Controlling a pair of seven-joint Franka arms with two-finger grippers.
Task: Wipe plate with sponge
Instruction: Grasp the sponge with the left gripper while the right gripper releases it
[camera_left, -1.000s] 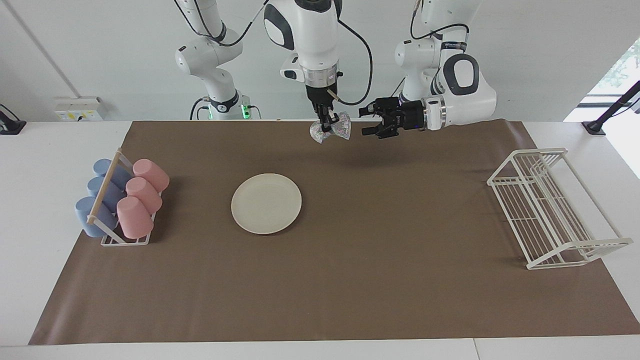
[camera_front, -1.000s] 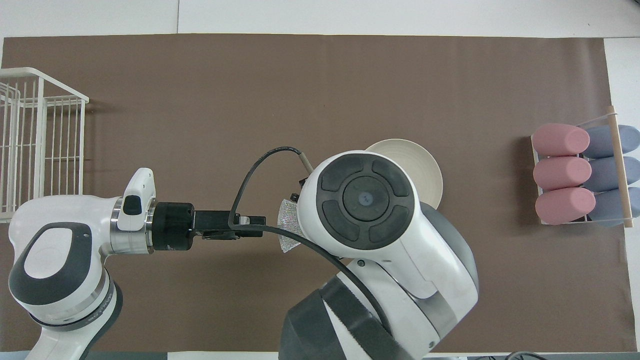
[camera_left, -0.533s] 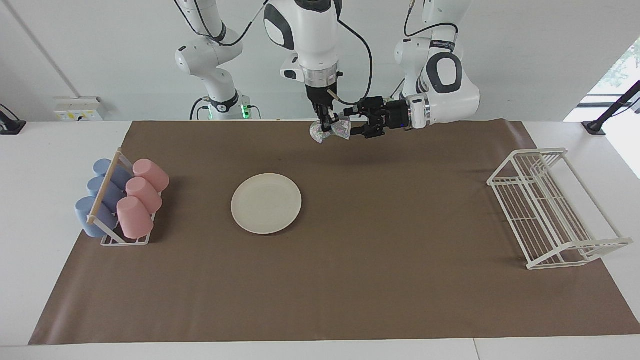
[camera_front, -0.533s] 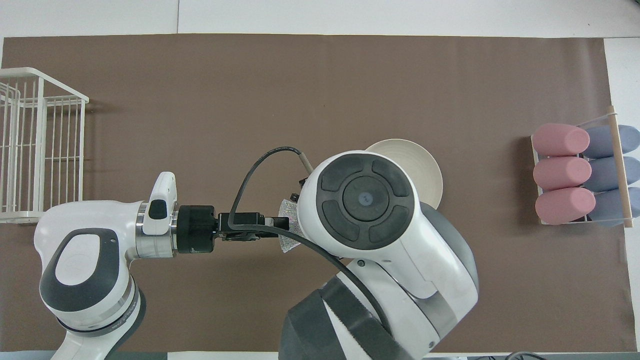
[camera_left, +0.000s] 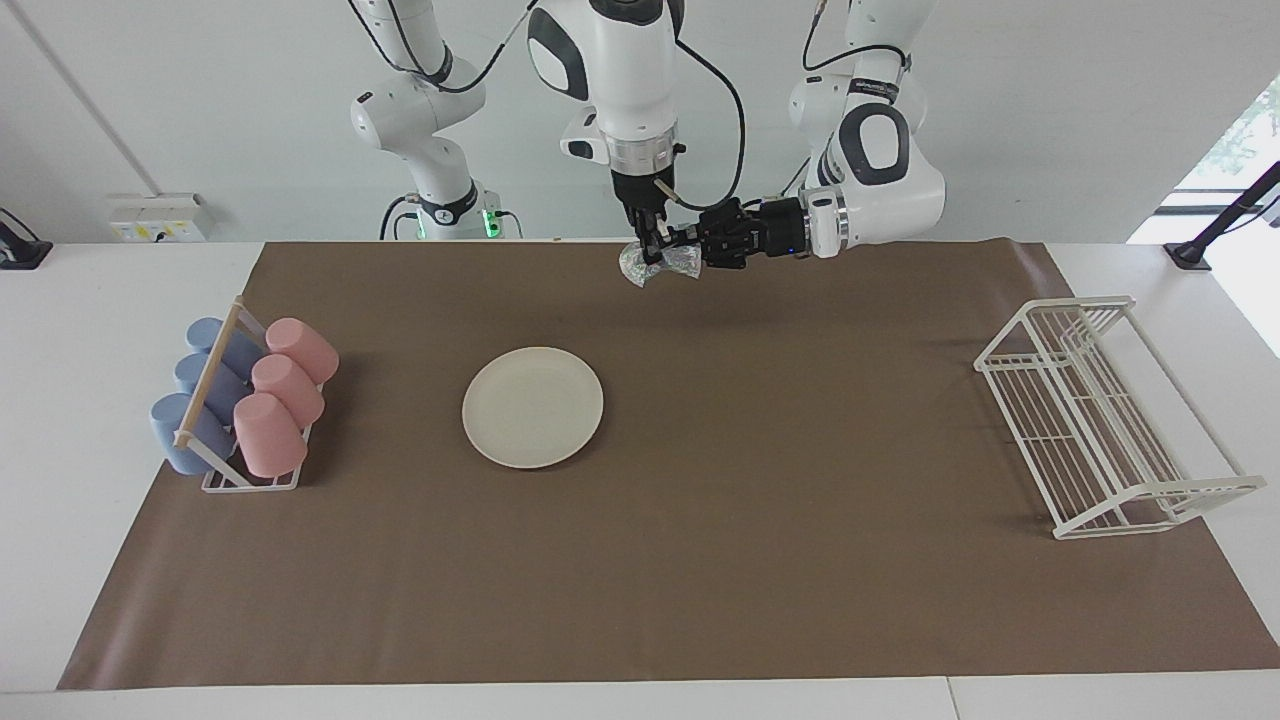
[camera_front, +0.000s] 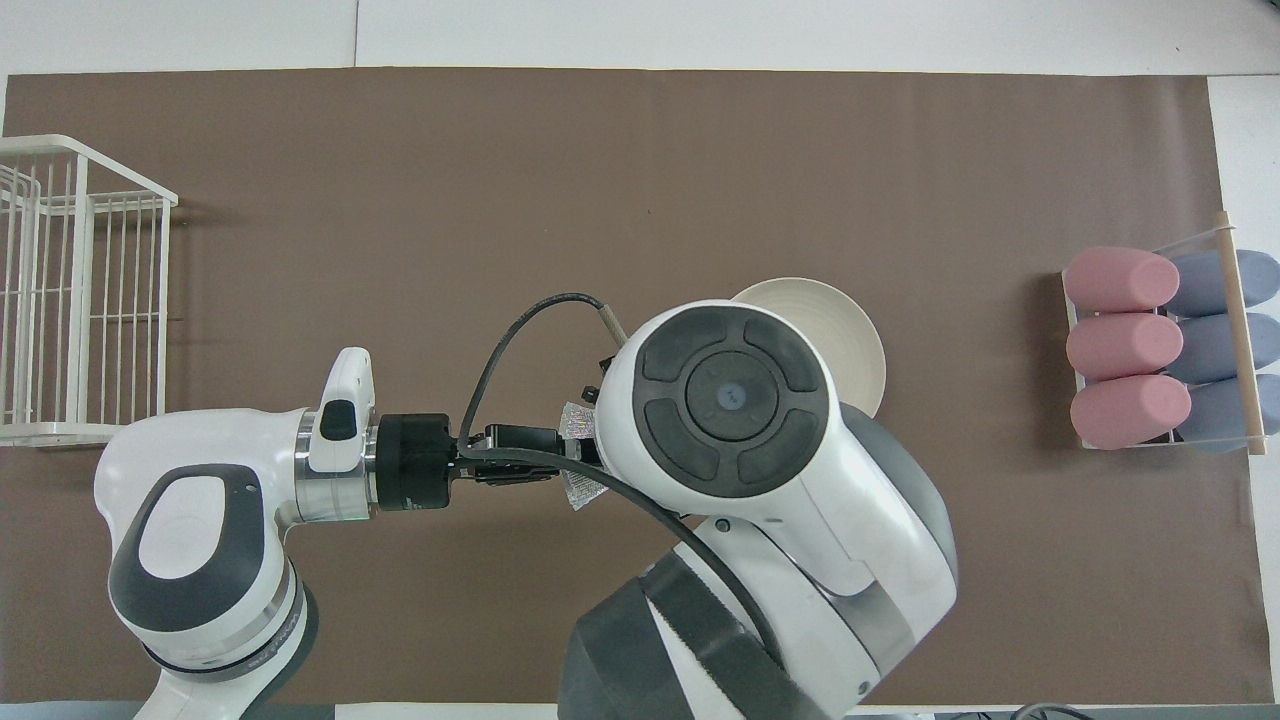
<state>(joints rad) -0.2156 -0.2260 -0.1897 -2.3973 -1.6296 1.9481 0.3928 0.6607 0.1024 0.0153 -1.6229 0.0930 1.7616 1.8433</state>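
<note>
Sponge (camera_left: 660, 262) hangs in the air over the mat's middle, pinched from above by the right gripper (camera_left: 651, 249), whose fingertips are pressed together on it. Left gripper (camera_left: 690, 250) comes in level from the side and meets the same sponge; its fingers look drawn in around the sponge's outer flap, but whether they truly bite I cannot tell. Risk, as a judgement: with both grippers on one small soft pad, a pull by either arm before the other lets go could tear or stretch it, or flick it loose onto the brown mat (camera_left: 700, 560). A thin hold on the flap alone could slip once the right gripper lets go. The two wrists also sit very close, so a twist could knock fingers together or snag the black cable (camera_front: 520, 330) looping off the right arm. Plate (camera_left: 533, 407) lies flat on the mat, farther from the robots than the sponge, toward the right arm's end, unheld and untouched. Open mat surrounds it on every side. Cup rack (camera_left: 245, 400) stands well apart at the right arm's end, wire dish rack (camera_left: 1100, 420) well apart at the left arm's end; neither crowds a descent to the plate.
</note>
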